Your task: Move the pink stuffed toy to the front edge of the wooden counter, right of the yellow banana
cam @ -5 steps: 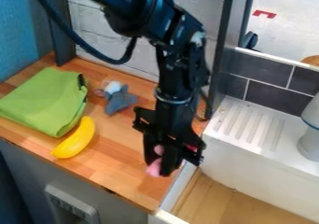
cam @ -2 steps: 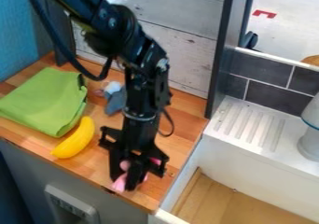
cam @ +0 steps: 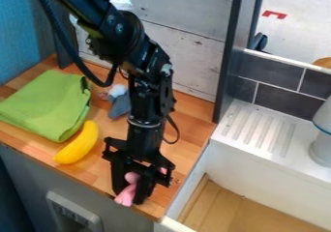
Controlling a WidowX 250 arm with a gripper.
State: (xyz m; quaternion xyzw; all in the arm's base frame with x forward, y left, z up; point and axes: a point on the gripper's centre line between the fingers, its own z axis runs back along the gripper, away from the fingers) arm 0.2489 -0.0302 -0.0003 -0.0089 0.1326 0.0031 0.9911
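Over the counter's front right corner, the black gripper [cam: 131, 197] hangs down, shut on a soft pink toy [cam: 128, 191]. Part of the toy sticks out at the front between the fingers, and a bit of pink shows at the gripper's right side. Left of the gripper lies a yellow banana [cam: 78, 143]. Farther back, partly behind the arm, is a grey-blue plush toy [cam: 119, 105] with a white part.
A folded green cloth [cam: 46, 105] covers the counter's left part. The wooden counter [cam: 188, 127] ends at a white sink [cam: 259, 166] with a ridged drainboard on the right. A dark post and a whitish plank wall stand behind.
The gripper has moved left and toward the counter's front edge, carrying the pink toy. It has sunk slightly since the middle frame. The banana, cloth and plush toy stay put.
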